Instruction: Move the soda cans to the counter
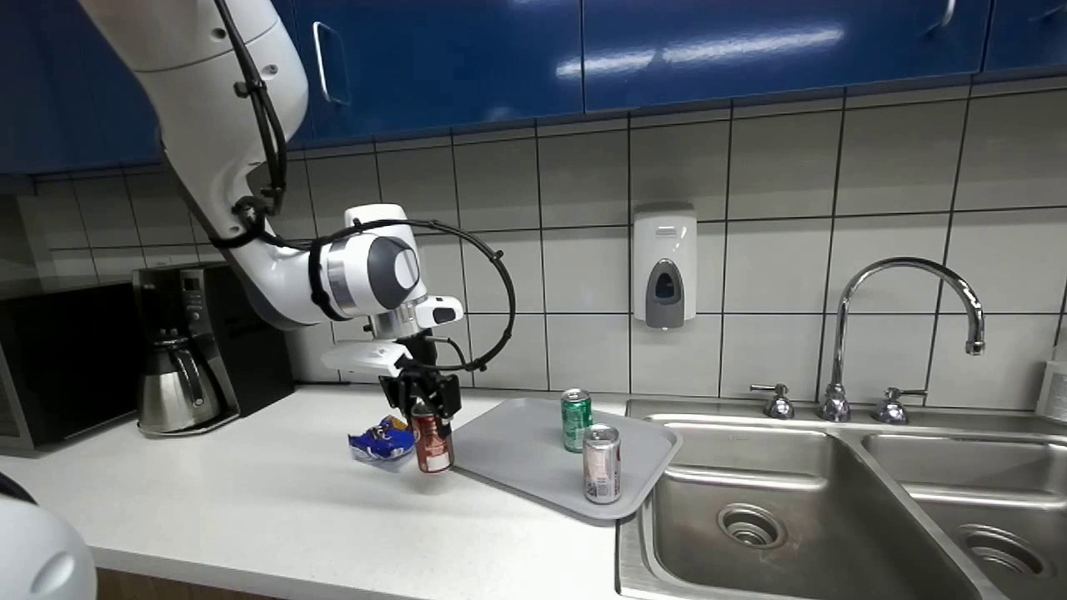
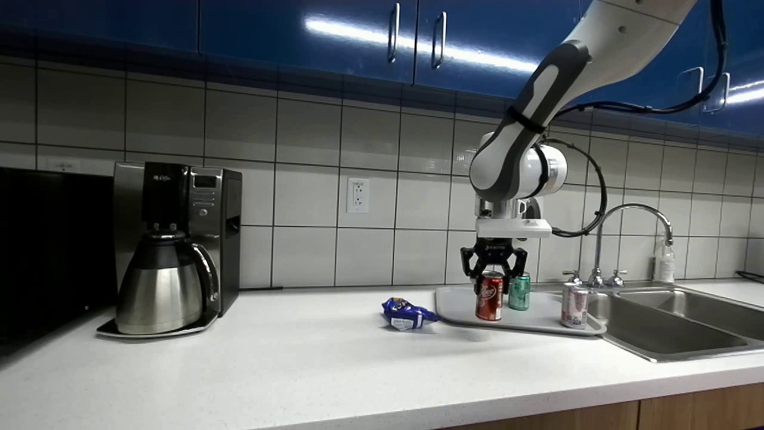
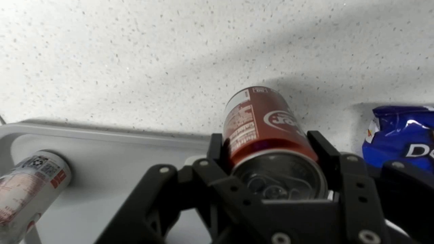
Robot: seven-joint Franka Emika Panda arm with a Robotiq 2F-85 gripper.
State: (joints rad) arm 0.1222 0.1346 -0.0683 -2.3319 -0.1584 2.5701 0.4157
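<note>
Transferring the red can [image 3: 268, 125] is, by judgement, the current step. The hand [image 2: 492, 286] is closed to the can's width and grips both sides near the top. The red can is roughly upright, just beside the tray [image 1: 517, 458] and over the tabletop [image 2: 268, 370]; it appears slightly clear of the surface. The green can [image 2: 520, 292] and the silver can [image 1: 602, 467] stand upright on the tray; transfer of both is outstanding. Next move: lower the red can until its base seats flat, avoid the blue packet [image 2: 409, 313], then open the hand and withdraw vertically.
</note>
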